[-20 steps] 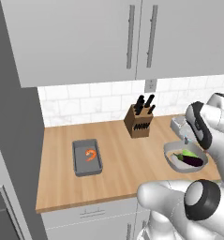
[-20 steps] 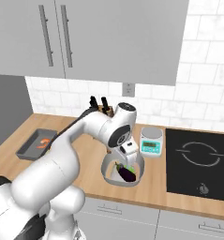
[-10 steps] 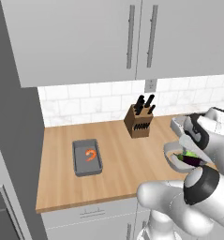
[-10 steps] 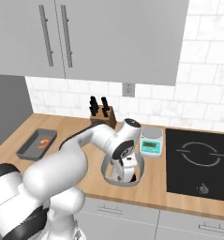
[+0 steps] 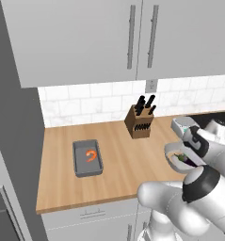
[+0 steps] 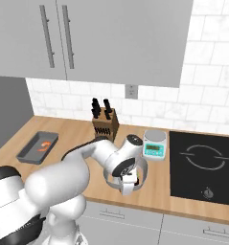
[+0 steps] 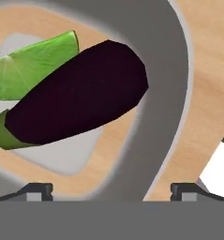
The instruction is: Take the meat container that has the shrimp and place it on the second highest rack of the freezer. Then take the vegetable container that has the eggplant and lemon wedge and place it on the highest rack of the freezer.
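the vegetable container point(image 7: 165, 117) sits on the counter point(image 5: 123, 160) near the scale point(image 6: 154, 143); its rim runs between the gripper point(image 7: 111, 190)'s spread, empty jaws. settle lower so the fingers straddle the wall squarely, clear of the eggplant point(image 7: 76, 101) and lemon wedge point(image 7: 33, 65).

Veg container point(image 7: 167, 89): hand view cuts its rim off at 12 and 9 o'clock, so only a curved stretch of wall shows. In right base view the arm's wrist covers most of the bowl point(image 6: 143, 168); contents hidden there. Left base view: bowl partly behind the forearm, rim visible at 9 o'clock side point(image 5: 170, 151).

Eggplant point(image 7: 78, 101): all but the stem end in hand view, but a tiny dark sliver in left base view point(image 5: 186, 159), stem hard to tell.

Lemon wedge point(image 7: 31, 63): cut off by frame at 9 o'clock, lower part hidden under eggplant.

Gripper point(image 7: 111, 190): only two tip stubs show at 6 o'clock; whether they touch the bowl can't tell.

Shrimp point(image 6: 45, 144): too small for detail.
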